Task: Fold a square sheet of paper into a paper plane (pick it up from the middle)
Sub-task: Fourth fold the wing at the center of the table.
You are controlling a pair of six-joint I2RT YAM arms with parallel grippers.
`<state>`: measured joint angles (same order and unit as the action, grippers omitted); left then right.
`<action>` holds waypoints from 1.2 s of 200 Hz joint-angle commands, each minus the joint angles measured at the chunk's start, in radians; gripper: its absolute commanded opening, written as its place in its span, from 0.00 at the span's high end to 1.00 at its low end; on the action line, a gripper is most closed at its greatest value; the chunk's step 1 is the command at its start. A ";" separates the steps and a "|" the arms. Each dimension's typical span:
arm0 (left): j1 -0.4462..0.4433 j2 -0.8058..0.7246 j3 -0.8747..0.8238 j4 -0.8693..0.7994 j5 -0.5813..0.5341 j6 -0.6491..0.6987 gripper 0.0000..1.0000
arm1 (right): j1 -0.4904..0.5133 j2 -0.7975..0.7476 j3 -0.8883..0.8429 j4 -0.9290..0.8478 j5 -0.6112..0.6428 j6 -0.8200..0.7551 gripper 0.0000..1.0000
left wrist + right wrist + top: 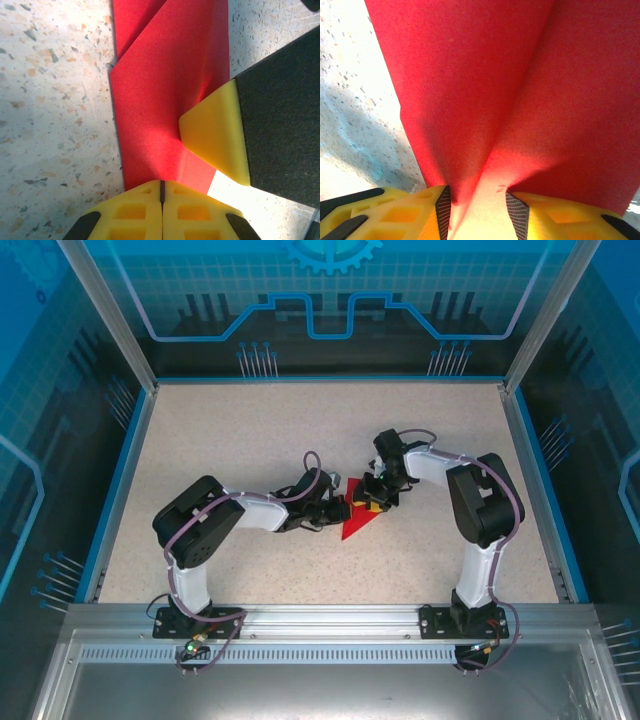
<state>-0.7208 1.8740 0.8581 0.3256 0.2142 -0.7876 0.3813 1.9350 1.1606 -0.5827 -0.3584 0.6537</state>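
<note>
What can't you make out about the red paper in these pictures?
Top view: the paper is too small to read creases, and the jaws cover its upper part.
Left wrist view: near end hidden behind the shut left jaws, far end cut by top edge.
Right wrist view: outline cropped by frame.

Two white-and-black jointed arms (250,510), purple cables (170,570) looped along the links, black bolted bases (190,620), yellow ribbed tool fingers (135,212), dark textured grip pads (443,207)
</note>
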 commanded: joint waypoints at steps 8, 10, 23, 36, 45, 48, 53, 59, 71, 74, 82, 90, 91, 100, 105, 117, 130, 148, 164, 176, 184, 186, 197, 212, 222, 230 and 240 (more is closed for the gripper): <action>0.007 0.019 0.006 -0.034 -0.012 -0.006 0.94 | 0.028 0.149 -0.072 -0.023 0.209 -0.019 0.59; 0.007 0.020 0.006 -0.036 -0.012 -0.007 0.94 | 0.027 0.150 -0.071 -0.023 0.209 -0.020 0.59; 0.007 0.025 0.007 -0.042 -0.013 -0.006 0.95 | 0.028 0.154 -0.071 -0.025 0.210 -0.020 0.60; 0.007 0.029 0.006 -0.046 -0.013 -0.007 0.95 | 0.028 0.153 -0.075 -0.016 0.199 -0.020 0.61; 0.007 0.033 0.001 -0.051 -0.017 -0.007 0.97 | 0.028 0.148 -0.078 -0.008 0.187 -0.020 0.62; 0.007 0.033 -0.001 -0.051 -0.017 -0.007 0.97 | 0.028 0.146 -0.078 -0.008 0.182 -0.020 0.62; 0.007 0.035 -0.005 -0.053 -0.018 -0.007 0.98 | 0.028 0.140 -0.078 -0.003 0.173 -0.019 0.62; 0.007 0.037 -0.010 -0.052 -0.018 -0.007 0.98 | 0.027 0.132 -0.079 0.002 0.160 -0.017 0.62; 0.007 0.040 -0.019 -0.053 -0.018 -0.007 0.98 | 0.027 0.105 -0.081 0.018 0.127 -0.017 0.62; 0.007 0.040 -0.023 -0.053 -0.018 -0.007 0.99 | 0.026 0.096 -0.081 0.022 0.119 -0.016 0.61; 0.007 0.040 -0.029 -0.054 -0.017 -0.008 0.99 | 0.024 0.067 -0.080 0.034 0.093 -0.014 0.61; 0.007 0.040 -0.036 -0.056 -0.017 -0.010 0.99 | 0.020 0.035 -0.074 0.040 0.074 -0.013 0.60; 0.006 0.039 -0.037 -0.056 -0.017 -0.011 0.99 | 0.020 0.032 -0.073 0.040 0.071 -0.013 0.60; 0.007 0.037 -0.044 -0.059 -0.016 -0.007 0.99 | 0.016 -0.008 -0.063 0.040 0.056 -0.012 0.59; 0.007 0.037 -0.047 -0.062 -0.018 -0.007 0.99 | 0.014 -0.031 -0.058 0.038 0.048 -0.012 0.59; 0.007 0.037 -0.050 -0.073 -0.020 0.001 1.00 | 0.009 -0.085 -0.052 0.042 0.032 -0.012 0.58; 0.006 0.040 -0.047 -0.078 -0.018 0.006 1.00 | 0.003 -0.143 -0.056 0.056 0.017 -0.018 0.57; 0.007 0.046 -0.039 -0.085 -0.016 0.010 1.00 | 0.001 -0.205 -0.076 0.084 0.004 -0.043 0.58; 0.007 0.050 -0.036 -0.092 -0.015 0.010 1.00 | 0.000 -0.220 -0.096 0.117 -0.025 -0.088 0.65; 0.007 0.051 -0.034 -0.106 -0.016 0.014 1.00 | 0.001 -0.206 -0.107 0.142 -0.083 -0.125 0.79; 0.007 0.051 -0.032 -0.114 -0.017 0.017 1.00 | 0.001 -0.189 -0.111 0.155 -0.120 -0.143 0.87; 0.007 0.051 -0.031 -0.116 -0.018 0.017 1.00 | 0.002 -0.184 -0.112 0.157 -0.126 -0.147 0.88; 0.007 0.049 -0.031 -0.124 -0.019 0.018 1.00 | 0.004 -0.166 -0.119 0.177 -0.159 -0.165 0.93; 0.007 0.045 -0.033 -0.134 -0.022 0.018 1.00 | 0.010 -0.147 -0.115 0.187 -0.172 -0.191 0.96; 0.007 0.045 -0.030 -0.141 -0.025 0.016 1.00 | 0.010 -0.131 -0.109 0.179 -0.168 -0.208 0.97; 0.007 0.043 -0.030 -0.146 -0.026 0.014 1.00 | 0.011 -0.118 -0.103 0.176 -0.168 -0.216 0.98; 0.007 0.043 -0.028 -0.149 -0.028 0.014 1.00 | 0.011 -0.098 -0.096 0.173 -0.170 -0.227 0.98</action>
<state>-0.7189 1.8854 0.8486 0.3382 0.2142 -0.7864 0.3859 1.7920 1.0550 -0.4198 -0.4831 0.4896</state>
